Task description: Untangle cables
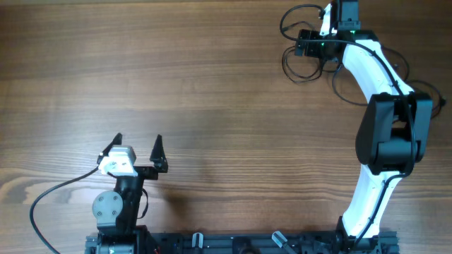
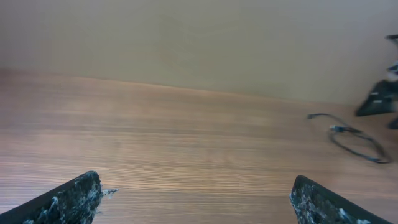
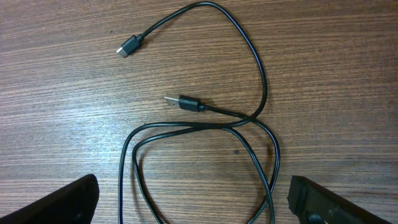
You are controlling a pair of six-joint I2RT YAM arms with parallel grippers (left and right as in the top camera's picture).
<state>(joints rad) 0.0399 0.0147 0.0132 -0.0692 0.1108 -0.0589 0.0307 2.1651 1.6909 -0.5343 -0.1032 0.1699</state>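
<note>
The cables (image 1: pixel 295 62) lie as thin black loops at the table's far right corner. In the right wrist view one black cable (image 3: pixel 258 118) curls into overlapping loops. Its two plug ends lie free: a small dark plug (image 3: pixel 129 46) and a silver-tipped plug (image 3: pixel 185 102). My right gripper (image 3: pixel 193 190) hangs open directly above these loops and touches nothing. From overhead the right gripper (image 1: pixel 312 44) sits over the cable pile. My left gripper (image 1: pixel 138 144) stands open near the front left, far from the cables, with only bare wood between its fingers (image 2: pixel 74 199). The left wrist view shows the cable (image 2: pixel 351 137) far off.
The wooden table (image 1: pixel 212 85) stretches between the two arms. The right arm's white links (image 1: pixel 367 70) arch over the right side. A thicker black arm cable (image 1: pixel 49 194) trails from the left arm's base. A black rail (image 1: pixel 247 243) runs along the front edge.
</note>
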